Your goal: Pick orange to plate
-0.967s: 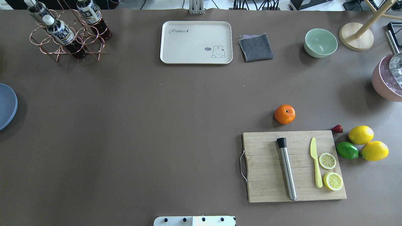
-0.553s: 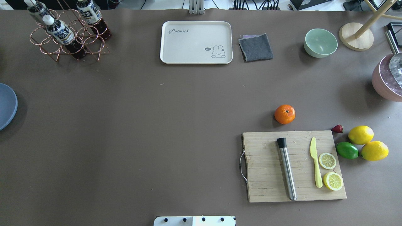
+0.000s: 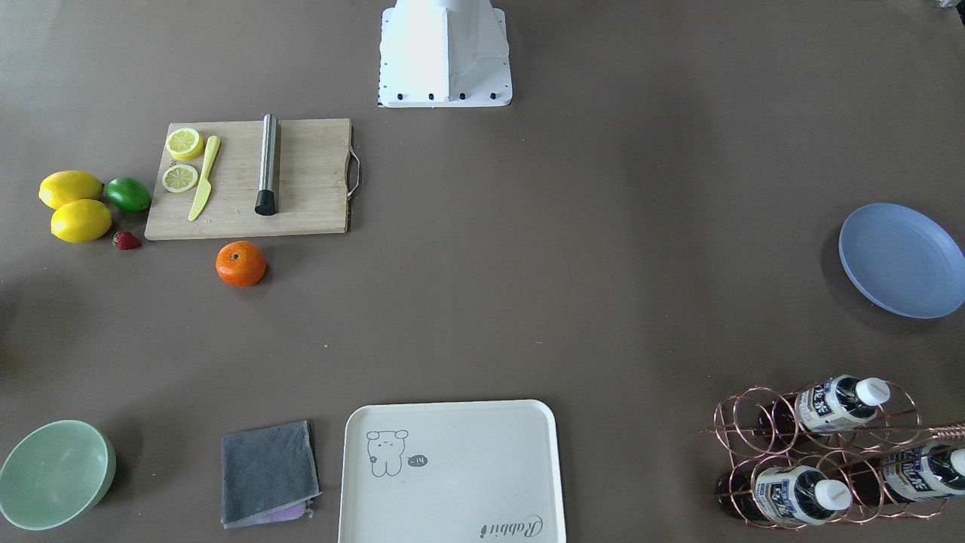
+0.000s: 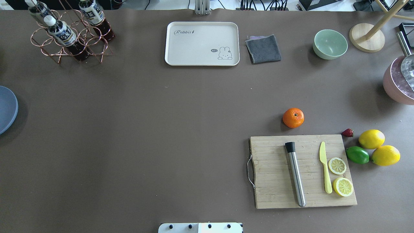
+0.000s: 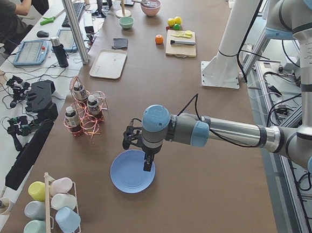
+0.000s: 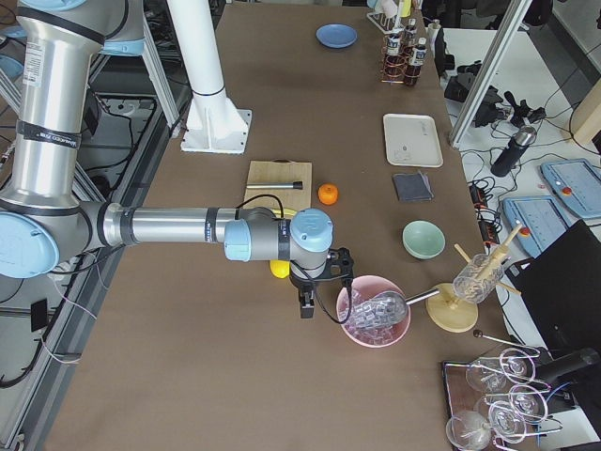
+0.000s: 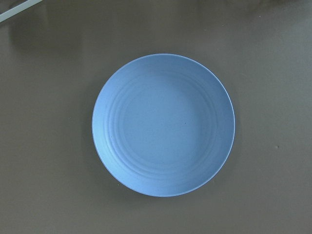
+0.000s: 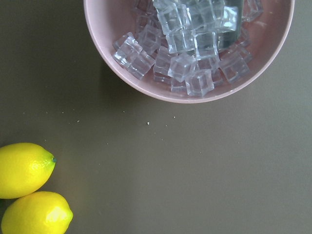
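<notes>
The orange [image 4: 293,117] lies on the brown table just beyond the far edge of the wooden cutting board [image 4: 275,174], and it also shows as the orange [image 3: 240,263] in the front view. Far off at the table's left end rests the pale blue plate [image 3: 901,259]; the left wrist view looks straight down on the plate [image 7: 163,124]. My left gripper [image 5: 148,163] hangs above the plate [image 5: 131,174]. My right gripper [image 6: 305,305] hovers between the lemons and the pink ice bowl [image 6: 374,315], apart from the orange. I cannot tell whether either gripper is open or shut.
On the board lie a steel muddler [image 4: 295,174], a yellow knife [image 4: 325,168] and lemon slices. Beside it are two lemons [image 4: 378,147], a lime [image 4: 357,155] and a strawberry [image 4: 348,132]. Along the far edge: cream tray [image 4: 202,43], grey cloth [image 4: 263,49], mint bowl [image 4: 330,44], bottle rack [image 4: 69,32].
</notes>
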